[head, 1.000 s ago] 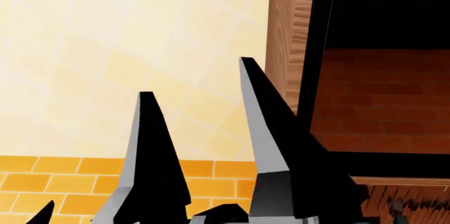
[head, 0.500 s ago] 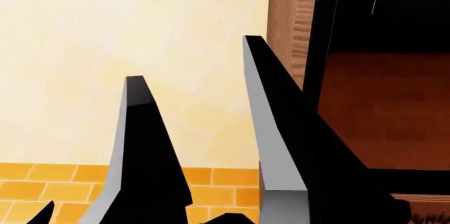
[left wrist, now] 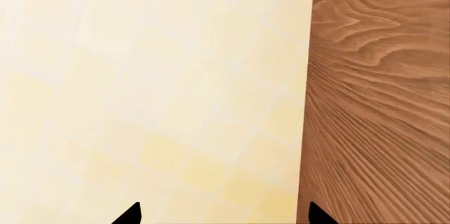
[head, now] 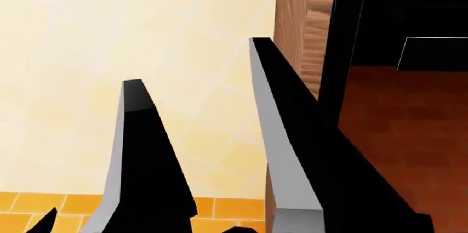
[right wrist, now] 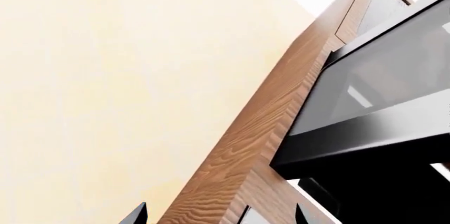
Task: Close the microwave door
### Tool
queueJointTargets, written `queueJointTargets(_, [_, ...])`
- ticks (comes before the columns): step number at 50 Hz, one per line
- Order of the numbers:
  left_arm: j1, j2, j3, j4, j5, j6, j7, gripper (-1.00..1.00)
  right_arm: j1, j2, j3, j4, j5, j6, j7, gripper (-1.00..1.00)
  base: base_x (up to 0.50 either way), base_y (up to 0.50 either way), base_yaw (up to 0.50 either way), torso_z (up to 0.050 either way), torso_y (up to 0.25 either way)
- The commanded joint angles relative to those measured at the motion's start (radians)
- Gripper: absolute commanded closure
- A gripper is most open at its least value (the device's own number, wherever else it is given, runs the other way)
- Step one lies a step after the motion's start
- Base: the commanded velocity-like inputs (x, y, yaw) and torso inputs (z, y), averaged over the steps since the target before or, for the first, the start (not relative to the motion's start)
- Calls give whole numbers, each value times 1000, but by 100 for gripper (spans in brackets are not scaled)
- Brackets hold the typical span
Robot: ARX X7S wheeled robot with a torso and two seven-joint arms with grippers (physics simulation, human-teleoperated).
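Observation:
The microwave door (head: 398, 134) is a glossy black panel with reddish brick reflections at the head view's right, set in wood-grain cabinet panels (head: 296, 30). From the right wrist view the microwave door (right wrist: 383, 89) stands out from the cabinet's front, swung open, with the black microwave (right wrist: 393, 192) behind it. Two long black fingers of what looks like my left gripper (head: 196, 63) rise open before the cream wall, just left of the cabinet's side. My left gripper (left wrist: 223, 214) faces the wall, nothing between its tips. My right gripper (right wrist: 219, 214) is open too, pointing at the cabinet's corner.
A cream tiled wall (head: 109, 35) fills the left, with an orange brick band (head: 227, 208) along its foot. The wooden cabinet side (left wrist: 380, 103) is very close to the left gripper. A cabinet door with a panel (right wrist: 383, 2) sits above the microwave.
The two fingers in the head view have grown larger and risen. The orange band has slid lower in view, and the door's white reflected outline has dropped.

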Motion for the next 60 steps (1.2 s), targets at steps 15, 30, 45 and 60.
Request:
queueJointTargets(15, [-4,-8,10,1,-6,-2,-10,-100,125,-86,273,17,-84,-95,-349,-100,0,0,0,0,0])
queueJointTargets(30, [-3,-10,17,-5,-9,7,-17,-100,420,-86,303,136,-226,92,-707,-100,0,0,0,0,0])
queueJointTargets(45, [-5,-16,21,-2,-13,5,-24,-100,507,-86,410,151,-121,92,-748,-100,0,0,0,0,0])
queueJointTargets(60, [-12,-32,18,13,-29,-15,-25,-100,640,-86,564,182,64,92,-737,-100,0,0,0,0,0])
